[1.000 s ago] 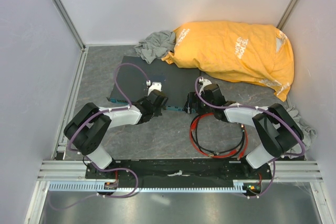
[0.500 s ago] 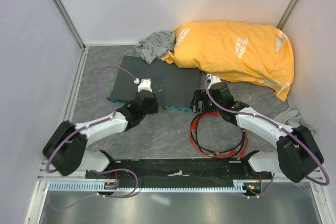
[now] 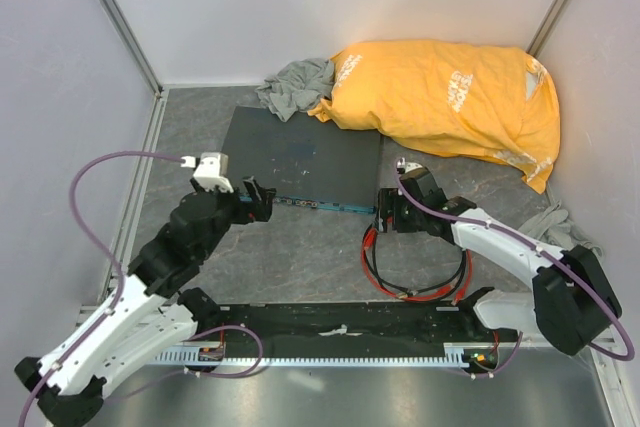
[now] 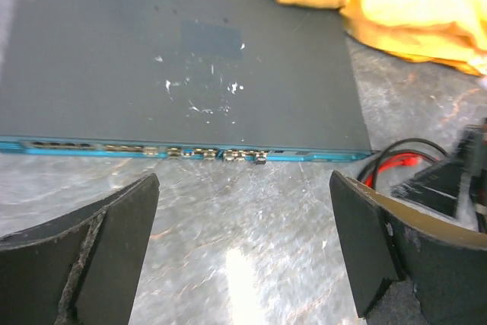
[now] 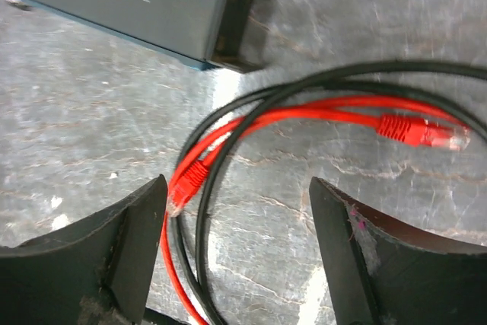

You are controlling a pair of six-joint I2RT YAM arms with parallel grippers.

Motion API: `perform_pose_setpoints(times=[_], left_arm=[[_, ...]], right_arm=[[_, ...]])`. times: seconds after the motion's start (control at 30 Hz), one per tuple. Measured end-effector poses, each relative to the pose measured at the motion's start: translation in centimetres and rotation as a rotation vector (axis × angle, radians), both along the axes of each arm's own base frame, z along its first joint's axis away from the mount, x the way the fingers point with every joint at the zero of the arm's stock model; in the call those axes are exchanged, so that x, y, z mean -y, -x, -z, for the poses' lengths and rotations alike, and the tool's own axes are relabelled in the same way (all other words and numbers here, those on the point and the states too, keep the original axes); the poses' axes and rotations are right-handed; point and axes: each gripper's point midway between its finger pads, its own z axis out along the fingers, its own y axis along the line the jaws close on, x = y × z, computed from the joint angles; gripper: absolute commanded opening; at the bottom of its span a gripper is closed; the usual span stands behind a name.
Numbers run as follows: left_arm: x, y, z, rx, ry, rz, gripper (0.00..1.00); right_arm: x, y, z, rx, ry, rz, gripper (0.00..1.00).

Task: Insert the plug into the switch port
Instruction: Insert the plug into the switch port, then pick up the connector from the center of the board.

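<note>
Looking at a thin, long red cable [image 5: 304, 112] coiling on the table beside a thin black cable [image 5: 199, 234] and ending in small red moulded connectors. Finding one plug [image 5: 186, 183] lying at seven o'clock in the right wrist view and a second plug [image 5: 420, 132], clear-tipped, at three o'clock, both loose and seated in nothing. Tracing the row of small square switch ports [image 4: 205, 154] along the thin blue-green front edge of a flat, dark grey rectangular switch box [image 3: 300, 152], with the cable coil sitting at five o'clock from that box in the overhead view, near its front right corner but apart from it. Resting everything on a grey marbled tabletop [image 3: 300, 257] closed in by plain white walls [image 3: 300, 7], with a crumpled orange plastic bag [image 3: 450, 97] at one o'clock and a bunched grey rag [image 3: 300, 82] at twelve, both against the box's far side. Reaching the left arm [image 3: 160, 257] in from seven o'clock, holding the left gripper [image 4: 243, 203] just short of the front edge, fingers spread wide and gripping nothing. Stretching the right arm [image 3: 500, 242] in from four o'clock, hanging the right gripper [image 5: 237, 195] over the nearer plug, fingers standing wide apart to either side and clasping nothing.
</note>
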Motion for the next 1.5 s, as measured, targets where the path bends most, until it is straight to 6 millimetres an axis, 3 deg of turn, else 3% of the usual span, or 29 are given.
perform_pose_setpoints(times=[0.13,0.23,0.33,0.47,0.67,0.77,0.9,1.07,1.2,1.37,1.5], left_arm=[[-1.5,1.7,-3.6,0.085,-0.014,0.028,0.99],[-2.4,2.5,-4.5,0.136,-0.028,0.036,0.98],[-2.7,2.7,-3.3,0.129,-0.061,0.040,0.98],[-3.1,2.8,-1.1,0.082,-0.117,0.038,0.97],[-3.6,2.8,-0.8,0.081,-0.130,0.029,0.97],[-3.7,2.8,-0.8,0.081,-0.133,0.024,0.97],[-4.0,2.6,-0.7,0.080,-0.135,0.009,0.96],[-4.3,2.5,-0.7,0.078,-0.134,-0.003,0.96],[-4.3,2.5,-0.7,0.076,-0.131,0.000,0.96],[-4.5,2.3,-0.6,0.071,-0.132,-0.006,0.96],[-4.4,2.3,-0.5,0.066,-0.130,0.000,0.96]], right_arm=[[0.4,0.3,1.4,-0.041,0.039,0.037,0.73],[0.8,0.4,2.6,-0.070,0.062,0.067,0.68],[0.8,0.4,3.5,-0.097,0.063,0.091,0.60],[0.0,-0.2,4.0,-0.103,0.031,0.117,0.57],[-1.0,-1.2,4.3,-0.095,-0.007,0.139,0.46],[-1.3,-1.6,4.4,-0.090,-0.019,0.149,0.32],[-1.2,-1.6,4.5,-0.092,-0.018,0.153,0.04],[-0.2,-0.9,3.8,-0.103,0.039,0.153,0.00],[1.1,-2.0,0.6,-0.043,0.110,0.150,0.00],[1.9,-5.7,-8.0,0.157,0.136,0.134,0.00],[1.0,-7.8,-15.7,0.332,0.105,0.069,0.00]])
